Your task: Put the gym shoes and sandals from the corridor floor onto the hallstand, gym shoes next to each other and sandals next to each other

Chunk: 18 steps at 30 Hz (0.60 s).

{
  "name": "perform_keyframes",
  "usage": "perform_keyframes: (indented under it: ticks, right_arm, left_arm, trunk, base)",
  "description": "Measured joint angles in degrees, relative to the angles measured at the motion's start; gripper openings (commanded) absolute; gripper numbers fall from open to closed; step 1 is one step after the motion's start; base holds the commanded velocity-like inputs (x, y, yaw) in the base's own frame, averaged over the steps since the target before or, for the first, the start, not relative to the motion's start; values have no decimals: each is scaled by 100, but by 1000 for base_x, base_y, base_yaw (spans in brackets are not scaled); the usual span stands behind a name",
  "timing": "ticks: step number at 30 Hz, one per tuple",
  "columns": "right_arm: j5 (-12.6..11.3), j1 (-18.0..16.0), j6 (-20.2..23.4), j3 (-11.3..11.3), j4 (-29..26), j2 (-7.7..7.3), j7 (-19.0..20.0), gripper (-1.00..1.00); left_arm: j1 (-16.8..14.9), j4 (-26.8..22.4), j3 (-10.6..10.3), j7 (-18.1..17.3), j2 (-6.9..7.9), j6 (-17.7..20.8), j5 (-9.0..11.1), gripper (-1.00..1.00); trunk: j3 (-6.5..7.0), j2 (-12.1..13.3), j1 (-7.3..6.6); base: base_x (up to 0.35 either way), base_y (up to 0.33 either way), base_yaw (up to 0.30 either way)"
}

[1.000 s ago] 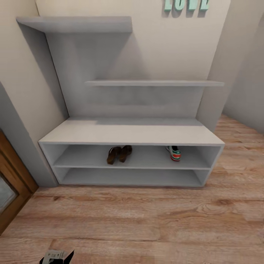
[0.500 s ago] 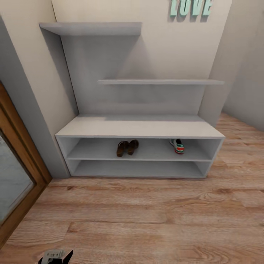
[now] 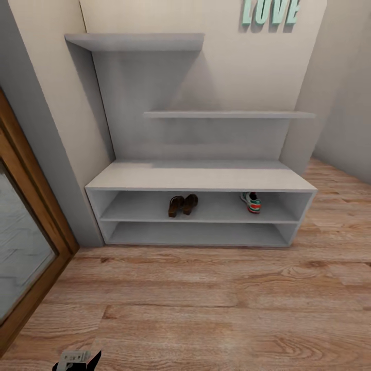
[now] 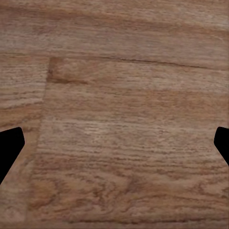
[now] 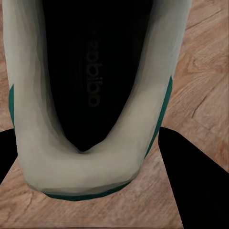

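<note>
The pale-grey hallstand [image 3: 201, 178] stands against the wall ahead. On its upper open shelf the two dark-brown sandals [image 3: 183, 205] lie side by side near the middle. One gym shoe [image 3: 251, 202] sits on the same shelf toward the right end. In the right wrist view the second gym shoe [image 5: 90, 157], off-white with green trim, fills the space between my right gripper's [image 5: 90, 179] black fingers, which are shut on its heel collar above the corridor floor [image 5: 210, 71]. My left gripper [image 4: 114, 148] hangs open over bare planks, with nothing between its fingertips [image 4: 9, 148].
A wooden door frame with a glass panel [image 3: 26, 242] runs along the left. Teal "LOVE" letters [image 3: 270, 10] hang on the wall above two staggered upper shelves [image 3: 226, 114]. Wood flooring [image 3: 206, 309] stretches between me and the rack. A piece of my left arm [image 3: 77, 359] pokes in at the bottom edge.
The whole head view has shifted: the rack now sits a little farther off and to the right, and more of the door frame shows. The shoes on the shelf have not moved.
</note>
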Motion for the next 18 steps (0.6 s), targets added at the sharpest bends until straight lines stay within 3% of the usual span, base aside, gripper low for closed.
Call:
perform_keyframes:
  ticks: [2, 3, 4, 6, 7, 8, 9, 10, 12, 13, 15, 18]
  right_arm:
    - [76, 0, -2, 87, -25, 124, 0, -100]
    - [181, 1, -5, 262, -68, 269, -1, -100]
    - [300, 1, -7, 591, -128, 465, -9, -100]
    - [335, 0, -11, 768, -148, 569, -16, -100]
    - [328, -2, -3, 1055, -180, 807, -17, -100]
    - [362, 0, 0, 1841, -191, 1062, -6, -100]
    - [365, -1, 5, 2058, -207, 1068, -15, -100]
    - [344, -2, 16, 2077, -244, 1099, -26, -100]
    - [365, -2, 120, 2909, -357, 1205, -34, -100]
    - [360, -13, 284, 3117, -409, 1254, -45, -100]
    - [351, -69, 670, 3426, -494, 1339, -94, -100]
    - [344, -203, 1157, 3630, -614, 1452, -218, -100]
  left_arm:
    - [0, 0, 0, 0, 0, 0, 0, 100]
    - [-1, 1, 0, 0, 1, 0, -1, 100]
    - [-1, 1, 0, 0, 1, 0, 0, 100]
    - [-1, 1, 1, 0, 2, 0, 4, 100]
    - [2, -1, 3, 5, 2, 1, 3, 100]
    - [-1, 1, 2, 6, 2, 0, 0, 100]
    - [-1, 2, 4, 7, 3, 0, -1, 100]
    - [0, 0, 6, 7, 3, 0, 1, 100]
    - [11, 4, 8, 8, 2, -6, 4, 100]
    - [19, -2, 9, 9, 2, -7, 5, 100]
    - [31, -12, 9, 9, 2, -8, 6, 100]
    - [49, -22, 9, 9, 2, -9, 7, 100]
  trunk:
    - [0, 0, 0]
    - [0, 0, 0]
    - [0, 0, 0]
    - [0, 0, 0]
    - [0, 0, 0]
    - [0, 0, 0]
    - [0, 0, 0]
    - [0, 0, 0]
    - [0, 0, 0]
    - [0, 0, 0]
    - [0, 0, 0]
    - [0, 0, 0]
  base:
    - [-1, 1, 0]
    - [0, 0, 0]
    - [0, 0, 0]
    - [0, 0, 0]
    - [0, 0, 0]
    - [0, 0, 0]
    - [0, 0, 0]
    - [0, 0, 0]
    - [0, 0, 0]
    - [0, 0, 0]
    - [0, 0, 0]
    - [0, 0, 0]
